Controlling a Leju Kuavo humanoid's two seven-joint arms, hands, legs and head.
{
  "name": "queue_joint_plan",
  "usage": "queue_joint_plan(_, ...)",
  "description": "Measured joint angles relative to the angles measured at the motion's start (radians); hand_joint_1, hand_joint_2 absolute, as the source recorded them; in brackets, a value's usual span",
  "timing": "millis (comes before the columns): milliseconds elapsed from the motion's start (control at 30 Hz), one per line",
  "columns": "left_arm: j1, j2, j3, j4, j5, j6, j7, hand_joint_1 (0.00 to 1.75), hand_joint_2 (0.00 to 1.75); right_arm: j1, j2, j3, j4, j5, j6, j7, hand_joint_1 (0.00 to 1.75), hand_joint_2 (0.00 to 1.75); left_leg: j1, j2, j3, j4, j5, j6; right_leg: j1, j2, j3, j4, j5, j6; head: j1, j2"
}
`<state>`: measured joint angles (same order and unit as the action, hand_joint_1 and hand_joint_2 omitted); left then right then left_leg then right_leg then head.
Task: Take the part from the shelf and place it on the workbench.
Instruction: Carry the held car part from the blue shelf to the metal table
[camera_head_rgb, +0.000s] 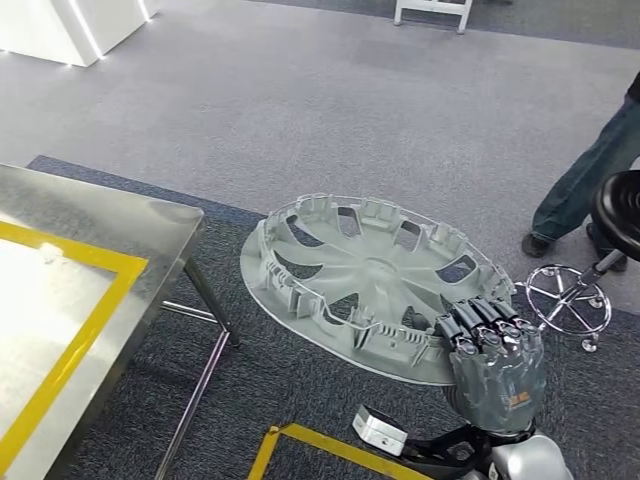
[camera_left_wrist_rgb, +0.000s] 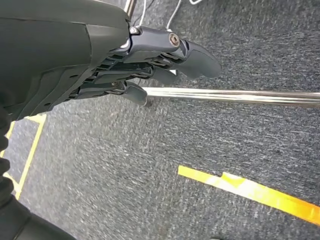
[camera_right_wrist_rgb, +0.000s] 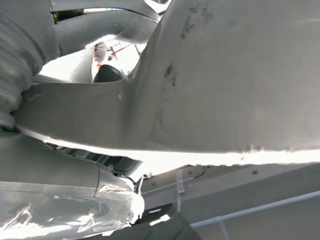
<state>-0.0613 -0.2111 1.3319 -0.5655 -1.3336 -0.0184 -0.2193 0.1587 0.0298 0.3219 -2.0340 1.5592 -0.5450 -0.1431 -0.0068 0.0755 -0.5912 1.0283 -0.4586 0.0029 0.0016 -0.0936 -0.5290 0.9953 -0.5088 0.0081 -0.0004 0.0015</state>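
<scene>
In the head view the right hand (camera_head_rgb: 494, 355) grasps the part (camera_head_rgb: 370, 285), a grey wheel cover, by its near rim, dark fingers (camera_head_rgb: 475, 318) hooked over the edge. The part is held in the air, nearly flat, hollow side up, tilted slightly. It hangs over dark carpet, off the workbench (camera_head_rgb: 98, 235); the bench's corner lies just beyond the part's far-side rim, away from the hand, so I judge the coming move to be a carry across that gap, with the free rim leading. A person's leg (camera_head_rgb: 585, 180) and a stool (camera_head_rgb: 596, 255) stand on the side of the part away from the workbench. In the left wrist view the left hand (camera_left_wrist_rgb: 151, 65) holds nothing, fingers loosely extended, over carpet with a chrome bar (camera_left_wrist_rgb: 241, 96) and a yellow tape line (camera_left_wrist_rgb: 249, 190) beneath; it is not near the part. In the right wrist view the part (camera_right_wrist_rgb: 234, 75) presses close against the camera, its underside streaked; the fingers are partly visible there.
</scene>
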Motion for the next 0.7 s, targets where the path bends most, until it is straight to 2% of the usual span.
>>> queue_joint_plan(33, -0.001, 0.001, 0.000, 0.000, 0.000, 0.000, 0.000, 0.00, 1.75, 0.000, 0.000, 0.000, 0.000, 0.000, 0.000, 0.000, 1.75, 1.75, -0.004, 0.009, 0.006, -0.015, -0.002, 0.006, 0.003, -0.011, 0.001, 0.001, -0.003, 0.004, 0.000, 0.000)
queue_joint_plan(100, 0.001, 0.002, 0.000, 0.000, 0.000, 0.000, 0.001, 0.00, 1.75, -0.002, 0.000, 0.000, 0.000, 0.000, 0.001, 0.001, 1.75, 1.75, -0.003, -0.012, 0.004, -0.021, -0.001, 0.016, 0.003, -0.027, 0.004, 0.000, -0.009, 0.013, 0.000, 0.000)
queue_joint_plan(133, 0.003, 0.002, 0.000, 0.000, 0.000, 0.000, 0.002, 0.00, 1.75, -0.002, 0.001, 0.000, 0.000, 0.000, 0.001, 0.001, 1.75, 1.75, 0.000, -0.024, 0.006, -0.025, 0.002, 0.022, 0.001, -0.012, 0.001, 0.009, -0.018, 0.019, 0.001, 0.000)
queue_joint_plan(167, 0.003, 0.002, 0.001, 0.000, 0.000, 0.000, 0.002, 0.00, 1.75, -0.002, 0.001, 0.000, 0.000, 0.000, 0.001, 0.001, 1.75, 1.75, 0.004, -0.037, 0.007, -0.028, 0.004, 0.027, -0.002, 0.013, -0.010, 0.035, -0.036, 0.023, 0.003, 0.000)
queue_joint_plan(233, 0.000, 0.002, 0.001, 0.000, 0.000, 0.000, 0.003, 0.00, 1.75, -0.001, 0.001, 0.001, -0.001, 0.000, 0.002, 0.001, 1.75, 1.75, 0.008, -0.061, 0.008, -0.030, 0.007, 0.034, -0.008, 0.073, -0.065, 0.155, -0.095, 0.032, 0.008, 0.000)
queue_joint_plan(267, -0.002, 0.003, 0.001, 0.000, 0.000, -0.001, 0.003, 0.00, 1.75, 0.000, 0.001, 0.001, -0.001, 0.000, 0.002, 0.001, 1.75, 1.75, 0.008, -0.074, 0.008, -0.030, 0.007, 0.035, -0.009, 0.085, -0.102, 0.227, -0.123, 0.035, 0.010, 0.000)
queue_joint_plan(300, -0.002, 0.002, 0.001, 0.001, 0.000, -0.001, 0.003, 0.00, 1.75, 0.000, 0.001, 0.001, -0.001, 0.000, 0.002, 0.001, 1.75, 1.75, 0.008, -0.088, 0.008, -0.030, 0.008, 0.035, -0.010, 0.090, -0.133, 0.282, -0.137, 0.038, 0.011, 0.000)
queue_joint_plan(333, -0.001, 0.002, 0.001, 0.001, 0.000, -0.001, 0.004, 0.00, 1.75, 0.000, 0.001, 0.001, -0.001, 0.000, 0.002, 0.002, 1.75, 1.75, 0.009, -0.102, 0.009, -0.030, 0.007, 0.035, -0.011, 0.091, -0.148, 0.298, -0.128, 0.039, 0.011, 0.000)
queue_joint_plan(367, -0.001, 0.001, 0.001, 0.002, 0.000, -0.001, 0.004, 0.00, 1.75, 0.001, 0.000, 0.001, 0.000, 0.000, 0.003, 0.002, 1.75, 1.75, 0.010, -0.117, 0.010, -0.029, 0.007, 0.034, -0.013, 0.092, -0.144, 0.276, -0.101, 0.040, 0.011, 0.000)
queue_joint_plan(400, 0.000, 0.001, 0.001, 0.003, 0.000, -0.002, 0.005, 0.00, 1.75, 0.000, 0.000, 0.001, 0.000, 0.000, 0.004, 0.003, 1.75, 1.75, 0.011, -0.131, 0.012, -0.029, 0.007, 0.032, -0.015, 0.099, -0.122, 0.217, -0.060, 0.040, 0.011, 0.000)
queue_joint_plan(433, 0.000, 0.001, 0.001, 0.003, 0.000, -0.002, 0.006, 0.00, 1.75, 0.000, 0.000, 0.001, 0.000, 0.000, 0.005, 0.004, 1.75, 1.75, 0.012, -0.145, 0.013, -0.028, 0.006, 0.029, -0.019, 0.118, -0.091, 0.144, -0.022, 0.041, 0.011, 0.000)
queue_joint_plan(467, -0.001, 0.001, 0.001, 0.003, -0.001, -0.002, 0.008, 0.00, 1.75, -0.001, 0.000, 0.001, 0.000, 0.000, 0.006, 0.005, 1.75, 1.75, 0.012, -0.157, 0.012, -0.024, 0.004, 0.024, -0.024, 0.140, -0.061, 0.078, 0.001, 0.041, 0.012, 0.000)
queue_joint_plan(500, -0.001, 0.001, 0.001, 0.003, -0.001, -0.003, 0.009, 0.00, 1.75, -0.001, 0.000, 0.001, -0.001, 0.000, 0.008, 0.005, 1.75, 1.75, 0.012, -0.168, 0.008, -0.022, 0.004, 0.017, -0.026, 0.158, -0.040, 0.035, 0.013, 0.040, 0.012, 0.000)
queue_joint_plan(533, -0.001, 0.001, 0.001, 0.003, -0.002, -0.003, 0.010, 0.00, 1.75, -0.002, 0.001, 0.002, -0.001, 0.000, 0.009, 0.006, 1.75, 1.75, 0.013, -0.178, 0.003, -0.020, 0.005, 0.010, -0.027, 0.170, -0.031, 0.018, 0.012, 0.037, 0.012, 0.000)
queue_joint_plan(600, 0.002, 0.002, 0.002, 0.003, -0.004, -0.003, 0.012, 0.00, 1.75, -0.004, 0.001, 0.002, -0.001, 0.000, 0.012, 0.007, 1.75, 1.75, 0.016, -0.195, -0.005, -0.019, 0.009, -0.003, -0.025, 0.157, -0.027, 0.015, 0.011, 0.025, 0.012, 0.000)
queue_joint_plan(633, 0.003, 0.002, 0.002, 0.003, -0.005, -0.003, 0.012, 0.00, 1.75, -0.004, 0.001, 0.003, -0.001, 0.000, 0.014, 0.007, 1.75, 1.75, 0.017, -0.187, -0.009, -0.014, 0.006, -0.009, -0.025, 0.146, -0.026, 0.013, 0.012, 0.019, 0.011, 0.000)
queue_joint_plan(700, 0.003, 0.002, 0.003, 0.004, -0.007, -0.004, 0.014, 0.00, 1.75, -0.005, 0.001, 0.004, -0.001, 0.000, 0.016, 0.010, 1.75, 1.75, 0.015, -0.140, -0.037, 0.045, -0.034, -0.017, -0.025, 0.119, -0.022, 0.008, 0.014, 0.006, 0.004, 0.000)
